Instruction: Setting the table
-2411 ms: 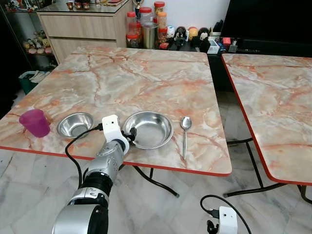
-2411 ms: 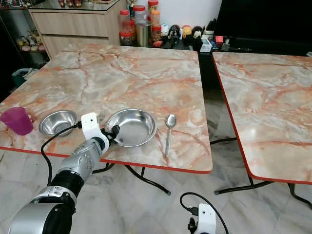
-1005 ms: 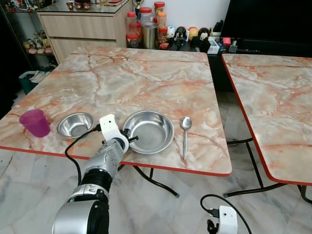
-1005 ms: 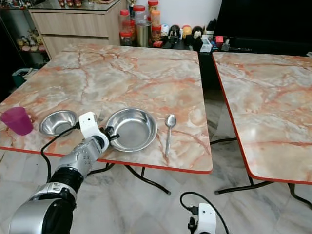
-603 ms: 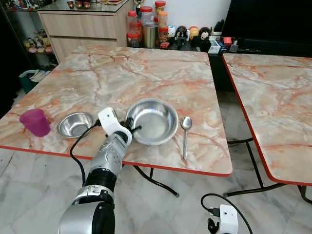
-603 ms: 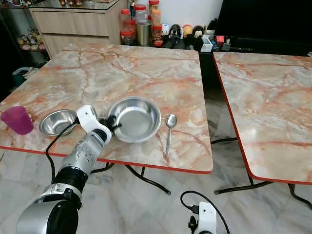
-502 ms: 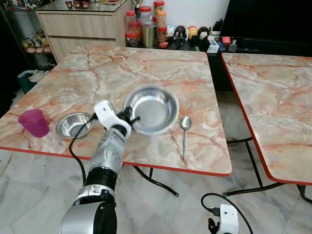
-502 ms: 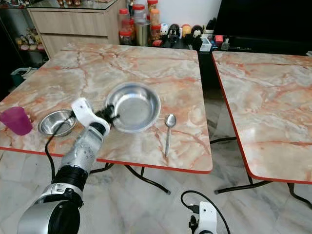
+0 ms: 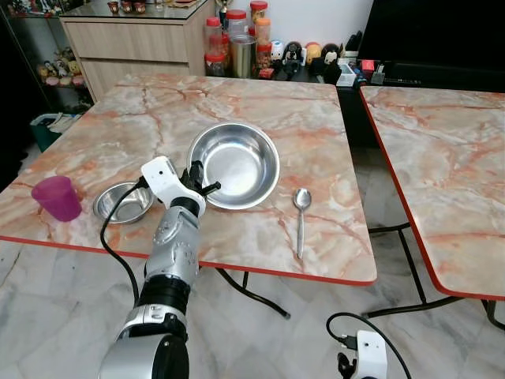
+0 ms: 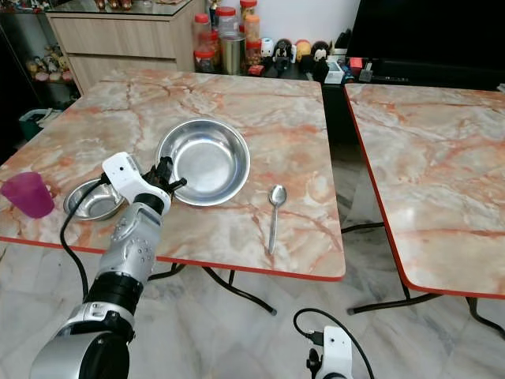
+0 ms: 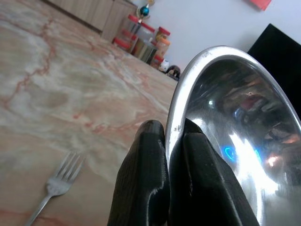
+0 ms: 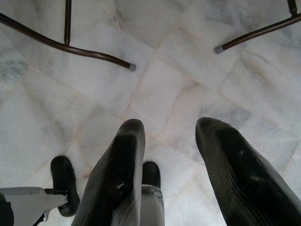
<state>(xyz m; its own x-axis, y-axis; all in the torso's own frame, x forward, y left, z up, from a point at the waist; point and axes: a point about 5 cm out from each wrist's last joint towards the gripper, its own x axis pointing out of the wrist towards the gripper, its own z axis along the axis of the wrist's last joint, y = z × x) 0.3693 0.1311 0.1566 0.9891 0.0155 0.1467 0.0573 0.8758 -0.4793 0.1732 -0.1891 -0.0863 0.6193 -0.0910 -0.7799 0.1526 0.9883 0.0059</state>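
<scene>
My left gripper [image 9: 197, 183] is shut on the near left rim of a large steel bowl [image 9: 235, 164] and holds it tilted above the marble table [image 9: 237, 110]. In the left wrist view the two fingers [image 11: 141, 179] pinch the rim of the large steel bowl [image 11: 235, 127], and a fork [image 11: 56, 186] lies on the table below. A small steel bowl [image 9: 122, 202] sits left of my arm, with a pink cup [image 9: 56, 198] further left. A spoon [image 9: 300, 217] lies to the right of the large bowl. My right gripper [image 12: 169, 141] hangs open over the floor.
Jars and small figures [image 9: 245, 43] line the far side behind the table. A wooden cabinet [image 9: 134, 39] stands at the back left. A second marble table [image 9: 442, 150] stands to the right across a gap. Table legs [image 12: 70, 47] cross the tiled floor.
My left gripper has lifted the large bowl from the table's front edge and carried it away from me and to the left, tilting it. The right arm has moved only slightly.
</scene>
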